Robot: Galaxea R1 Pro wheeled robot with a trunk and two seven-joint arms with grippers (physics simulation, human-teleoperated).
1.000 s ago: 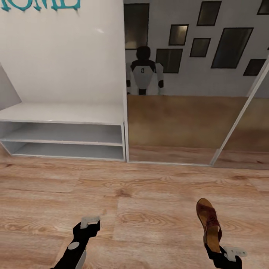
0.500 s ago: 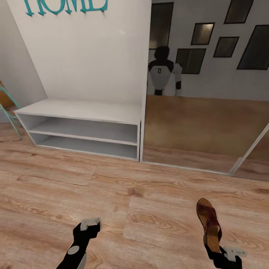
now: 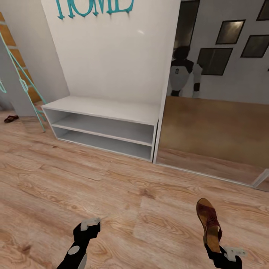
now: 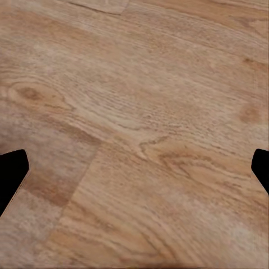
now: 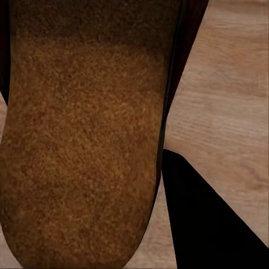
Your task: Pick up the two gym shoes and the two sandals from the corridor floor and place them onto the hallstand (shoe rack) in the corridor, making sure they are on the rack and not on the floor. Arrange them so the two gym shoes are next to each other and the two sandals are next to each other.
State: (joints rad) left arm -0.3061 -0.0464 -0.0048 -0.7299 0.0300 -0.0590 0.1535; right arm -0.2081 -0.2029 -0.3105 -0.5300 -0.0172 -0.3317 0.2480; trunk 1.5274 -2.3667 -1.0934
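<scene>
Right pincer (image 3: 220,254): pressed onto the heel end of one sandal (image 3: 210,225), which is held above the corridor floor (image 3: 123,194) with its toe pointed toward the hallstand (image 3: 108,127); in the right wrist view the tan footbed (image 5: 84,145) is seen close up, with a black finger (image 5: 207,224) beside it
Left pincer (image 3: 90,226): held empty and low over the floor, well apart from the hallstand; in the left wrist view its two black fingertips (image 4: 11,174) are seen spread wide at the edges, with only wood planks between them
Hallstand: a pale-grey unit with a flat bench surface and two open shelf levels, set against a white wall panel; no shoe is seen on it
Second sandal (image 3: 11,118): a small dark shape lying on the floor, far off to the left of the hallstand
HOME lettering (image 3: 95,7): teal, fixed on the panel above the hallstand
Mirrored door (image 3: 216,112): immediately right of the hallstand, with the robot's reflection (image 3: 182,73) shown in it
Teal ladder frame (image 3: 22,82): leaned just left of the hallstand
</scene>
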